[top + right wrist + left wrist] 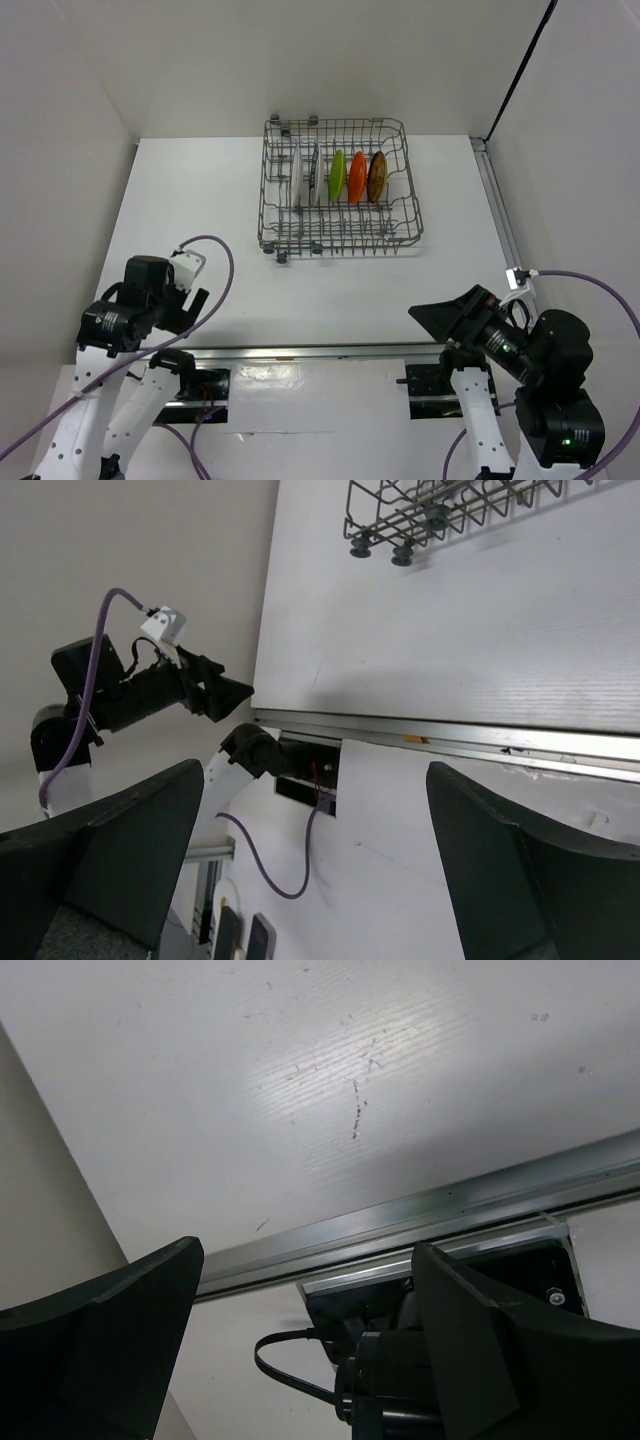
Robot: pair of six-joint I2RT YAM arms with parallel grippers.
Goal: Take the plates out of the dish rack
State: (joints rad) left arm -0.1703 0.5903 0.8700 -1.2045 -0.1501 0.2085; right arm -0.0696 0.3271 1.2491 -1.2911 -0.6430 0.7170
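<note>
Rectangular grey wire dish rack [340, 246] on smooth white table [200, 200], five round plates [338, 175] upright between tines, left gripper [305, 1250] and right gripper [315, 770] spread apart.

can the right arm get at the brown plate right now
Probably yes: the brown plate stands rightmost in the open-topped dish rack, with only table between it and the right gripper.

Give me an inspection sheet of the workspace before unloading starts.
Surface: white table, faint scuff marks.
Job's things: dish rack far middle; five plates on edge inside, none out.
Clutter: nothing seen.
Grippers: left gripper open, empty; right gripper open, empty; both far from the rack.
Cables: purple cable on each arm, clear of the rack.
Surroundings: white walls, metal rail along the near edge.
</note>
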